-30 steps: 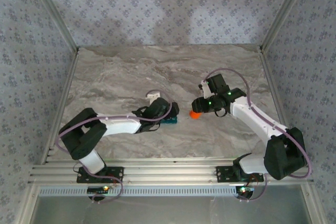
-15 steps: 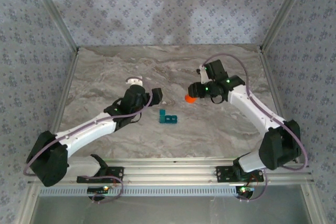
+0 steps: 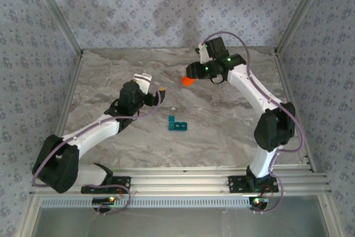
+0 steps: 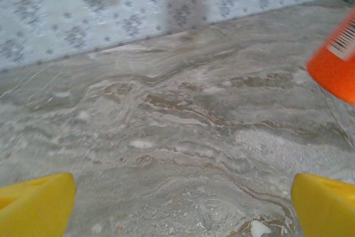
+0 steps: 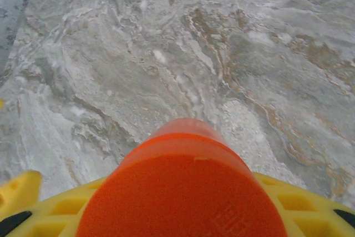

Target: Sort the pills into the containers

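The orange round plastic bottle (image 4: 335, 62) has a white sticker with black bar-code lines on it, seen in the left wrist view. The lines are blurry and no words can be read. In the right wrist view the flat end of the bottle (image 5: 186, 192) has some faint raised marks, too faint to read.

The right arm reaches far out toward the back of the grey-brown marble table (image 3: 222, 131). It bends at the elbow and points to the left. The right gripper (image 3: 195, 74) is closed around the bottle (image 3: 189, 80) and holds it up off the table. Its yellow fingers (image 5: 310, 212) hug the bottle on both sides.

The left arm stretches out long and low, up toward the middle of the table. The left gripper (image 3: 152, 83) is wide open and holds nothing. Its yellow fingertips (image 4: 36, 203) sit far apart, with bare table between them.

The small teal-blue plastic strip of square containers (image 3: 177, 124) lies flat on the table, in the middle. It is nearer the front than both grippers and touches neither one.
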Robot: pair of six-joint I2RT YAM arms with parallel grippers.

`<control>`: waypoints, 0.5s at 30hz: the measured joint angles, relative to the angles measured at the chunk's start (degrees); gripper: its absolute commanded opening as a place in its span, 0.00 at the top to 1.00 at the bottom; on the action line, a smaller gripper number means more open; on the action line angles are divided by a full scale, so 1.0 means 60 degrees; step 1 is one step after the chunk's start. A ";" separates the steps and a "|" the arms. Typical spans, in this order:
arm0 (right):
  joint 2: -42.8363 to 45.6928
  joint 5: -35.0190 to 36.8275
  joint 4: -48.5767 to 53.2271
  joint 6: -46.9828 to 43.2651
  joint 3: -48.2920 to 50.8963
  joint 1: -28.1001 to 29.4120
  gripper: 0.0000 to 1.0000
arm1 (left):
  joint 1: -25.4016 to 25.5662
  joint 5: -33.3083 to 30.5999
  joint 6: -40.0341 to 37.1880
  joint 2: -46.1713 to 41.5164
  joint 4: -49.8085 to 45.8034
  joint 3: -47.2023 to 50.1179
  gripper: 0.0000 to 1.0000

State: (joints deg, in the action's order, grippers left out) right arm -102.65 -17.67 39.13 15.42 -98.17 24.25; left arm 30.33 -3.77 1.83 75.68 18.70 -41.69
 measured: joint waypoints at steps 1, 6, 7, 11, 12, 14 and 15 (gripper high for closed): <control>-0.0175 -0.0091 0.0033 -0.0015 -0.0219 0.0000 0.76 | -0.0058 0.0317 -0.0277 0.0120 0.0091 0.0000 0.01; -0.0969 -0.0718 0.0459 -0.0178 -0.1202 0.0000 0.75 | -0.0146 0.2102 -0.1545 0.0761 0.0951 0.0153 0.01; -0.1045 -0.0816 0.0514 -0.0211 -0.1300 0.0000 0.75 | -0.0146 0.2339 -0.1657 0.0871 0.1202 0.0226 0.01; -0.1268 -0.1319 0.0688 -0.0248 -0.1541 0.0000 0.75 | -0.0146 0.3034 -0.1803 0.1388 0.2233 0.0404 0.01; -0.1282 -0.1432 0.0703 -0.0248 -0.1541 0.0000 0.75 | -0.0146 0.3147 -0.1800 0.1530 0.2473 0.0404 0.01; -0.1304 -0.1661 0.0729 -0.0244 -0.1541 0.0011 0.75 | -0.0146 0.3293 -0.1796 0.1749 0.2878 0.0412 0.01; -0.1319 -0.1778 0.0732 -0.0240 -0.1541 0.0033 0.75 | -0.0146 0.3351 -0.1796 0.1832 0.3064 0.0419 0.01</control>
State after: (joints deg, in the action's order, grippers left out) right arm -110.56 -28.34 43.53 13.98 -107.42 24.45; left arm 29.45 16.34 -8.95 86.67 37.08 -39.18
